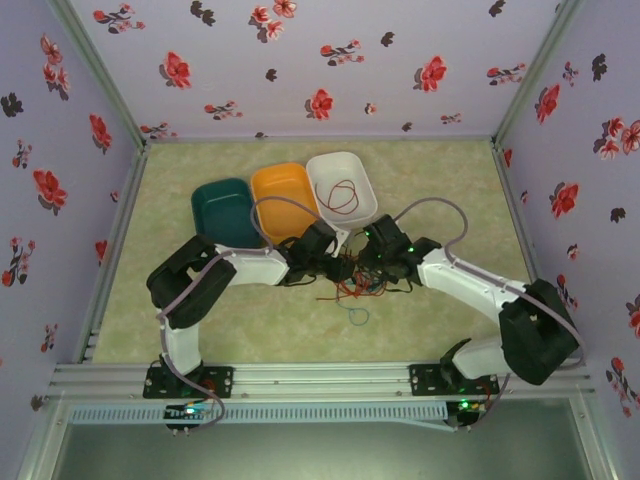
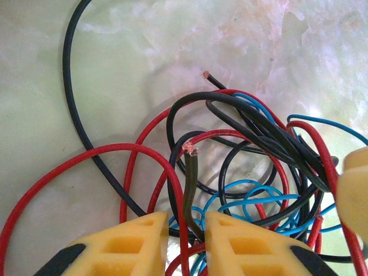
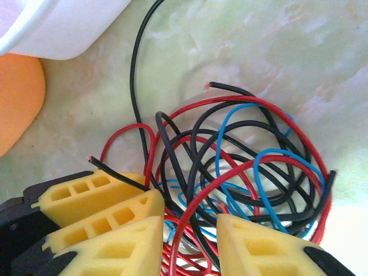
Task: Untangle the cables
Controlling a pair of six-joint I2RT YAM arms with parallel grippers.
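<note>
The cables lie knotted in one pile (image 1: 355, 280) on the pale mat, between my two grippers. In the left wrist view a red cable (image 2: 86, 155), a black cable (image 2: 69, 86) and a blue cable (image 2: 253, 201) loop through one another. My left gripper (image 2: 187, 221) is closing on a dark cable end (image 2: 192, 172) that sticks up from between its yellow fingers. My right gripper (image 3: 190, 221) stands open over the pile, with red (image 3: 270, 106), black (image 3: 135, 75) and blue (image 3: 227, 123) strands crossing the gap. The left gripper's fingers (image 3: 86, 195) show beside it.
Three bins stand behind the pile: green (image 1: 225, 212), orange (image 1: 285, 200) and white (image 1: 342, 185), the white one with a red wire in it. A small blue loop (image 1: 355, 315) lies alone on the mat nearer the arms. The white bin's rim (image 3: 57, 23) is close to the right gripper.
</note>
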